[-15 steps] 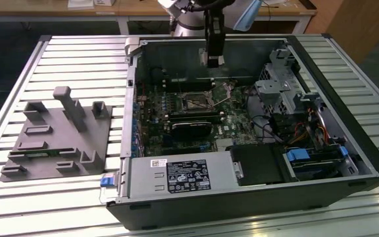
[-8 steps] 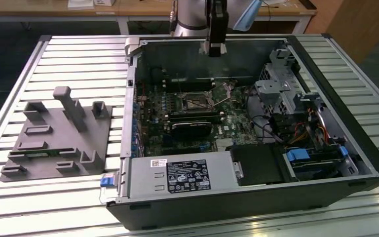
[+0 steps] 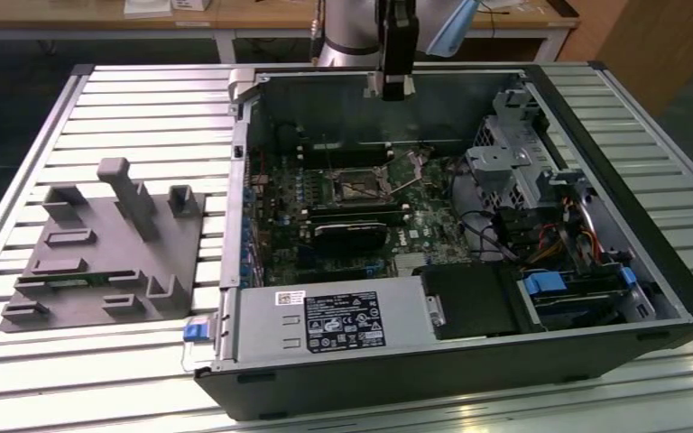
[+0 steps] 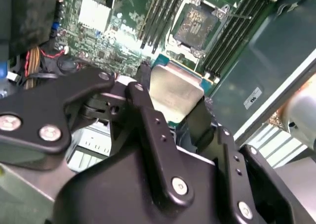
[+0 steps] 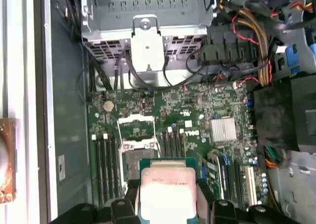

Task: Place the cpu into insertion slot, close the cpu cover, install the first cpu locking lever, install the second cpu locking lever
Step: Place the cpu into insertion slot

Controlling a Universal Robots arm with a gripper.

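I've got the jaws clamped on the cpu (image 4: 174,91), holding it clear above the motherboard (image 5: 197,110). In the exterior view they hang at about 12 o'clock from the uncovered insertion slot (image 3: 356,187).

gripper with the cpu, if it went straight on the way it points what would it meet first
Likely the cpu in the gripper would land on the motherboard at or just beside the open insertion slot; depth is unclear, so alignment cannot be judged.
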